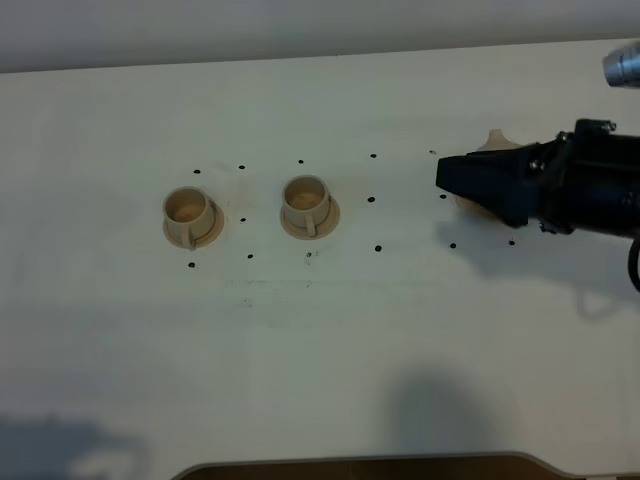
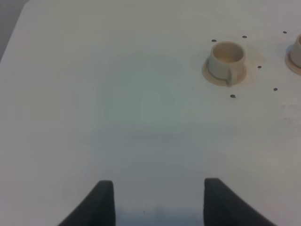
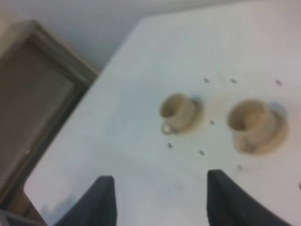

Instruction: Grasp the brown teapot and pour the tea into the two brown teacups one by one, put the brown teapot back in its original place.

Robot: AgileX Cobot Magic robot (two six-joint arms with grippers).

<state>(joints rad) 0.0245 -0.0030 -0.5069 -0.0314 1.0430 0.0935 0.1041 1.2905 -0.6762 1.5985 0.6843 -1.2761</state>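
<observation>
Two brown teacups stand on their saucers on the white table, one at the left [image 1: 189, 212] and one near the middle [image 1: 307, 203]. My right gripper [image 1: 450, 175] hovers at the right, pointing toward the cups. It covers most of the brown teapot; only a tan tip [image 1: 494, 140] and a tan sliver below the gripper [image 1: 465, 200], perhaps the saucer, show. In the right wrist view the gripper [image 3: 160, 200] is open and empty, with both cups [image 3: 178, 112] [image 3: 251, 121] ahead. My left gripper [image 2: 159, 202] is open and empty over bare table, far from the cup [image 2: 226, 60].
Small black dots [image 1: 371, 199] mark the table around the cups. A silver part [image 1: 622, 65] shows at the top right. The table's front edge [image 1: 350, 465] is at the bottom. A dark wooden frame [image 3: 42, 94] lies beyond the table's edge in the right wrist view.
</observation>
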